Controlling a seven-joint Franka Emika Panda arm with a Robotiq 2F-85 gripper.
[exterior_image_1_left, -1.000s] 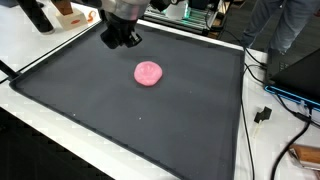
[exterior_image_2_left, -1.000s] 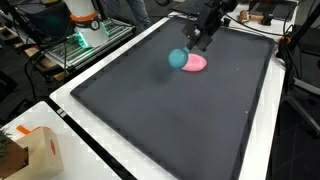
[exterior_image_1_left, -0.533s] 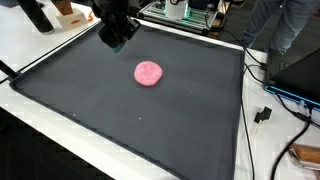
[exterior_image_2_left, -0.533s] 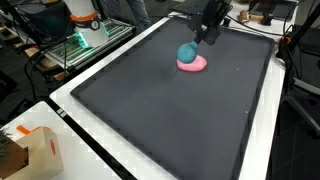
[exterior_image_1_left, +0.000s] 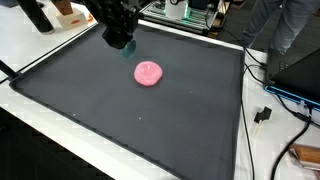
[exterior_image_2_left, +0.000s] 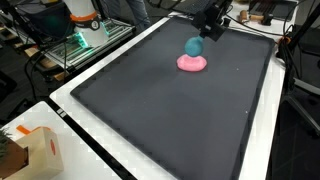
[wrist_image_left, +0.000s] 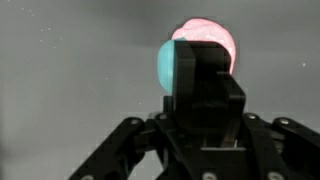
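Teal object (wrist_image_left: 168, 62) sits pinched in my half-open tool (exterior_image_1_left: 122, 42), above the black mat (exterior_image_1_left: 100, 110) near the pink disc (exterior_image_1_left: 148, 72); I'd grip firmly and move slowly.

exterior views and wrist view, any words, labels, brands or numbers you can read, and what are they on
None can be read. The gripper, the teal object it holds, the pink disc and the black mat bear no print in any view. Any marks on the cardboard box are too small to read.
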